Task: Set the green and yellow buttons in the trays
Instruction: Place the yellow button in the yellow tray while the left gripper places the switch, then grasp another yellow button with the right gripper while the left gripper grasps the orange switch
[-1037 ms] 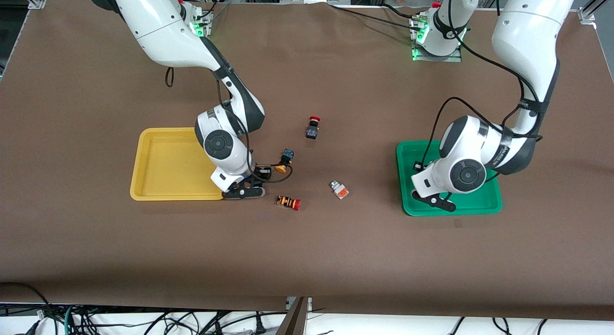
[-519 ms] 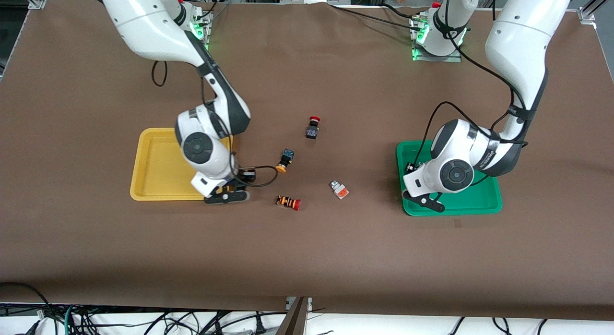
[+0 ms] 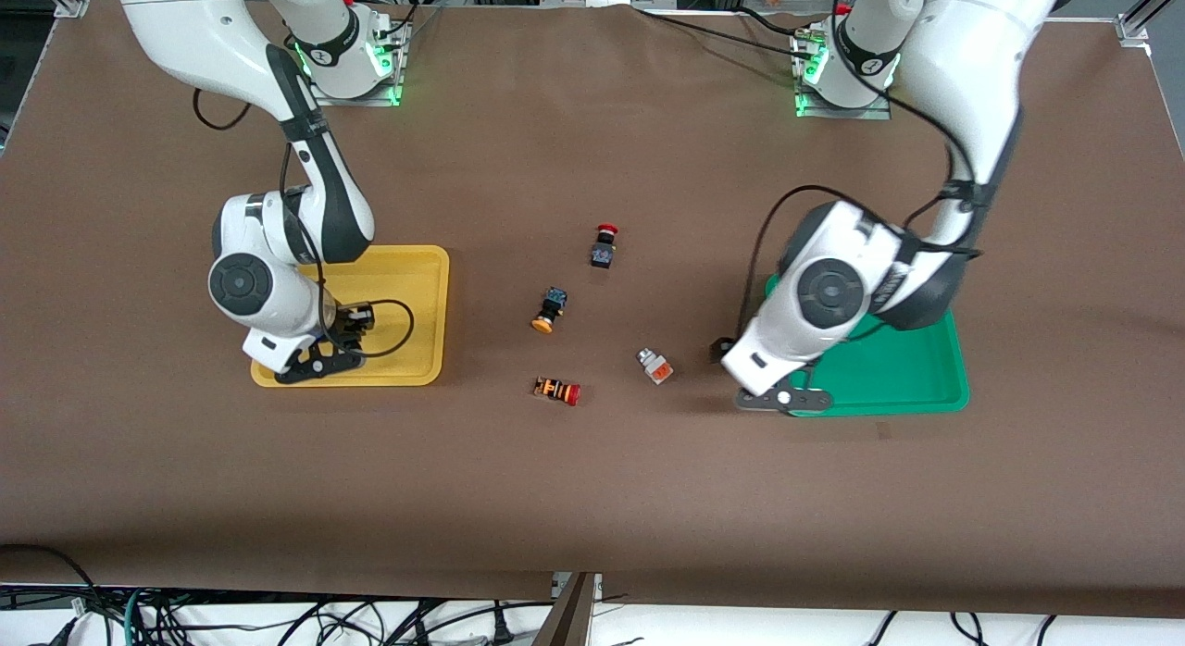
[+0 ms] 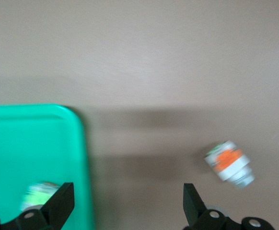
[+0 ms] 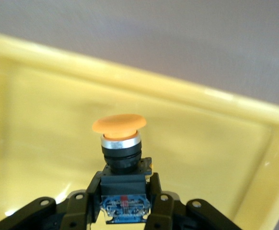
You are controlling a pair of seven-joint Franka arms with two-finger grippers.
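Observation:
My right gripper [image 3: 355,318] is shut on a black-bodied button with a yellow-orange cap [image 5: 120,142] and holds it over the yellow tray [image 3: 412,268], which fills the right wrist view [image 5: 43,105]. My left gripper [image 3: 731,353] is open and empty over the edge of the green tray [image 3: 926,387] that faces the table's middle. In the left wrist view a green-faced button [image 4: 39,193] lies in the green tray [image 4: 29,143], beside the gripper [image 4: 127,196]. A light grey button with an orange face [image 3: 654,366] lies on the table close by and shows again [image 4: 228,163]. A second yellow-capped button [image 3: 548,311] lies mid-table.
A black switch with a red mushroom cap [image 3: 604,246] stands mid-table, farther from the front camera than the yellow-capped button. An orange-and-black striped switch with a red cap [image 3: 556,390] lies nearer the front camera. Brown table cloth surrounds both trays.
My right gripper has carried the yellow-capped button from beside the yellow tray to over it. My left gripper has moved from over the green tray to its edge, toward the grey button.

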